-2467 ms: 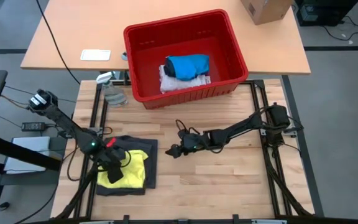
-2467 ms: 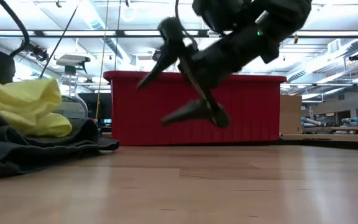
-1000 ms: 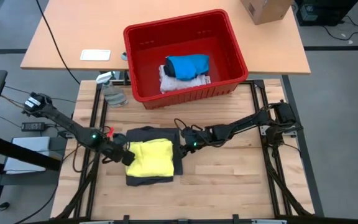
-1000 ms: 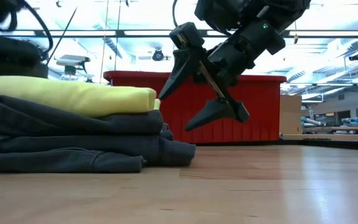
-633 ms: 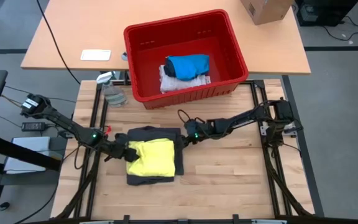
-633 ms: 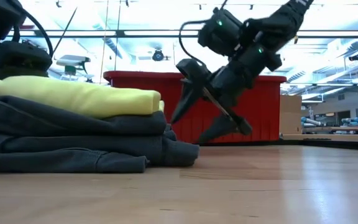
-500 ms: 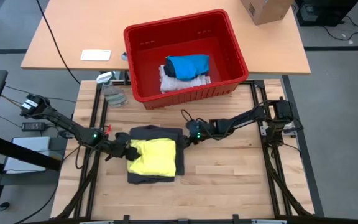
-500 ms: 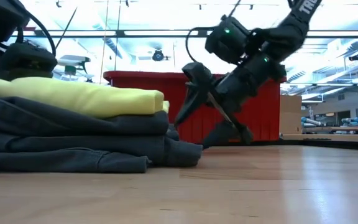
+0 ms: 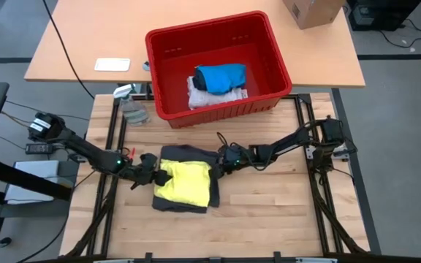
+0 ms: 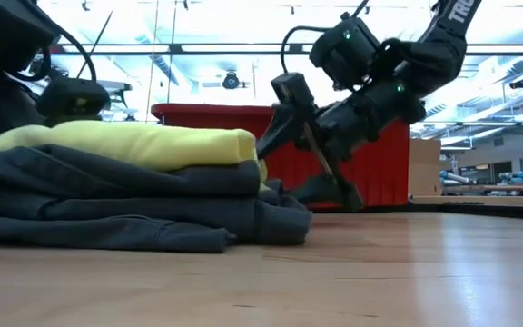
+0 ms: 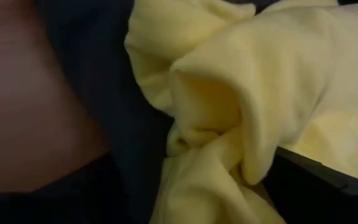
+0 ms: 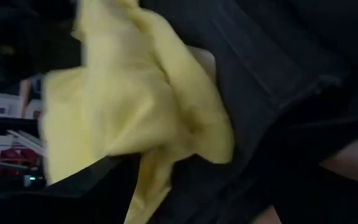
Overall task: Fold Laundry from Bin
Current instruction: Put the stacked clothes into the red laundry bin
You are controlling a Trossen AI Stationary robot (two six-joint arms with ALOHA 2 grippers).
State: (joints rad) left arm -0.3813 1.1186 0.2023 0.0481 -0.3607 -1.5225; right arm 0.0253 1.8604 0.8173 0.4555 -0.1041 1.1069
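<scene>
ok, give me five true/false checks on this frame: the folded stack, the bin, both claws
1. The bright yellow cloth garment lies on top of the dark grey cloth garment. True.
2. The large red plastic bin is empty. False: a blue garment sits on a white one inside it.
3. The left claw and right claw flank the stack from opposite sides. True.
4. The stack sits inside the bin. False: it lies on the wooden table.
5. The right claw is raised over the bin. False: it is low, at the stack's edge.
</scene>
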